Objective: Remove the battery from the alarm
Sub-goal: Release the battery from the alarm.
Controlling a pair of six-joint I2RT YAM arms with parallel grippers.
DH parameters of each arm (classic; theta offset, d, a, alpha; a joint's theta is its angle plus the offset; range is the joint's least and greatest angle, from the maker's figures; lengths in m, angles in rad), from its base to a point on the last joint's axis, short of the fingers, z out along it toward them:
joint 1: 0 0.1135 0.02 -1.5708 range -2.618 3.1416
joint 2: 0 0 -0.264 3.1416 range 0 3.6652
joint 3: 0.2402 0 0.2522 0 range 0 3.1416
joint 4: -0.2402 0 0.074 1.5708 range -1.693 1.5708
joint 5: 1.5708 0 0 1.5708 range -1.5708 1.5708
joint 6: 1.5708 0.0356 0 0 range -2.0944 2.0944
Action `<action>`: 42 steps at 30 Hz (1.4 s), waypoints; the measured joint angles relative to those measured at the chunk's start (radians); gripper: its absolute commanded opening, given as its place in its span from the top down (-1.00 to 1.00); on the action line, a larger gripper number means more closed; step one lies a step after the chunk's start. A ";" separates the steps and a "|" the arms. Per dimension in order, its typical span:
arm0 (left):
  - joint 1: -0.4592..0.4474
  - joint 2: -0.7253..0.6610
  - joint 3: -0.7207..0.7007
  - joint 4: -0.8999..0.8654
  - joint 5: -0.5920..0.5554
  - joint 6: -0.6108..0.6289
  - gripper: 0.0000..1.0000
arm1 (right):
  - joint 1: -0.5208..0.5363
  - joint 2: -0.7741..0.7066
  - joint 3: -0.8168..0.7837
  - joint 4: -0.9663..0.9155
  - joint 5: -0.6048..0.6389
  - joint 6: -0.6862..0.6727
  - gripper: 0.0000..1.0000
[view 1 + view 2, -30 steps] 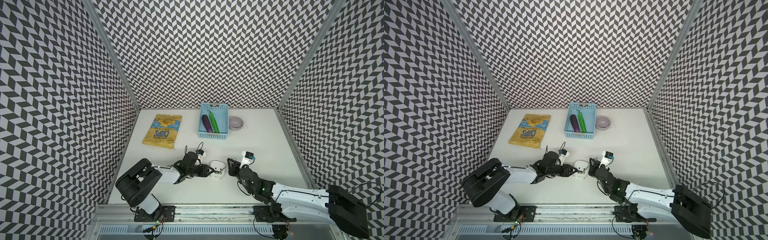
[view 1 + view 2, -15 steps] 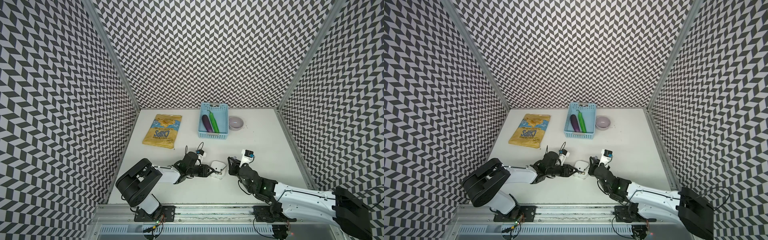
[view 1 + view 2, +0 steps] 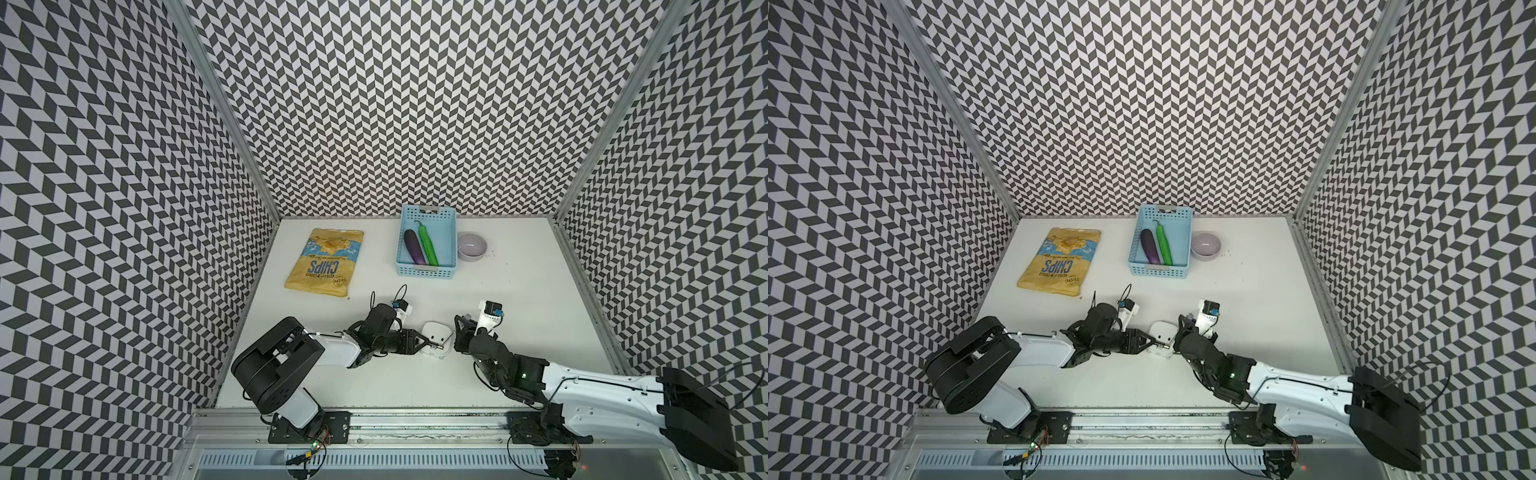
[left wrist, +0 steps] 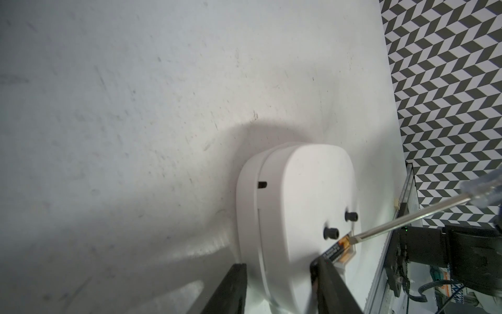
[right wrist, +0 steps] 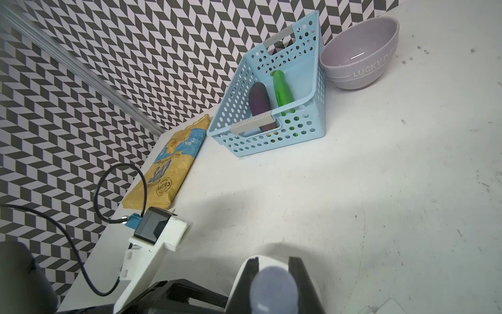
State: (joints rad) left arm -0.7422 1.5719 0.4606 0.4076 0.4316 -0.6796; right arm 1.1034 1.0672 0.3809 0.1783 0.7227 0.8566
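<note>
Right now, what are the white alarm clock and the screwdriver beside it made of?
The alarm clock looks like smooth matte white plastic; a moulded seam runs round its edge. The screwdriver has a shiny silvery shaft, probably steel; its handle is see-through, likely clear plastic.

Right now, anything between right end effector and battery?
Only the screwdriver the right end effector holds; its tip is at the gold end of the battery. No cover shows over it on the alarm; a left end effector finger overlaps its other end.

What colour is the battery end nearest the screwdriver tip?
Gold-copper; the rest of the battery is black. The left wrist view shows it best.
</note>
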 measured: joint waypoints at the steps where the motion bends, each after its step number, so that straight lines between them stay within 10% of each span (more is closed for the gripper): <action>1: 0.000 0.000 0.000 0.000 0.000 0.000 0.16 | 0.000 0.001 0.002 -0.004 0.003 0.000 1.00; 24: 0.000 0.000 0.000 0.000 0.000 -0.003 0.16 | 0.011 0.039 0.019 -0.013 0.018 0.014 1.00; 42: 0.003 0.000 0.000 0.008 0.012 -0.045 0.21 | 0.012 0.039 0.001 -0.118 0.100 0.454 1.00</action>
State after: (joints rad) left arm -0.7391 1.5719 0.4606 0.4156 0.4435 -0.7242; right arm 1.1152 1.1057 0.3817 0.0601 0.8230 1.3102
